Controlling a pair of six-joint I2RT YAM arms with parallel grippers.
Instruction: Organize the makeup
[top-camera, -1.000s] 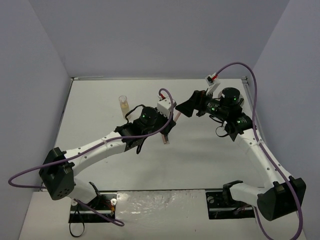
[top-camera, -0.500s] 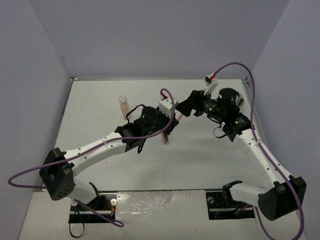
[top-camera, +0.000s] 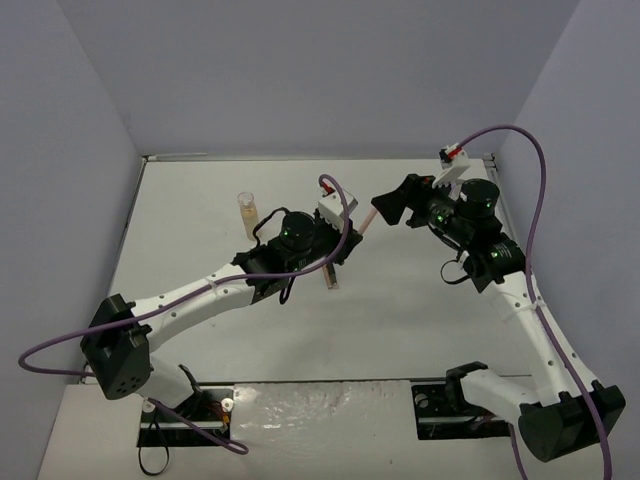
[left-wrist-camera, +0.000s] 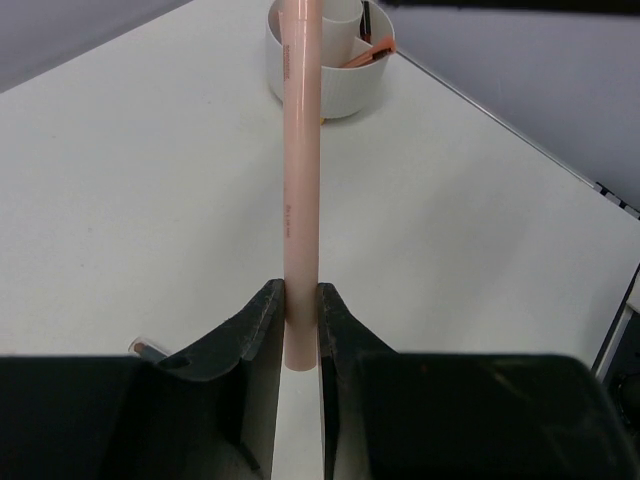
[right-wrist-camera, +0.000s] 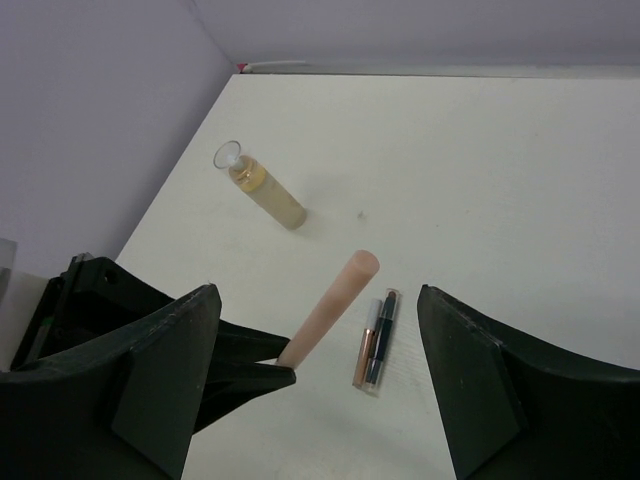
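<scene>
One pink stick (left-wrist-camera: 300, 170) is pinched btwn the fingers of the left gripper (left-wrist-camera: 300, 298), held off the worktop (top-camera: 200, 200), free end toward the right gripper (top-camera: 388, 207), whose fingers are spread wide near its tip, not touching. Prob. a handover: right must close on the free end, then left lets go. Beyond lies the divided bowl (left-wrist-camera: 325, 85); bottle (right-wrist-camera: 265, 187) and dark pencil (right-wrist-camera: 376, 340) sit below, no obstruction.

Top cam: high at near edge, looks down on whole table (top-camera: 200, 190). Left wrist: close, low, faces white bowl (left-wrist-camera: 325, 85). Right wrist: close, angled down. All share pink stick (right-wrist-camera: 330, 308).
</scene>
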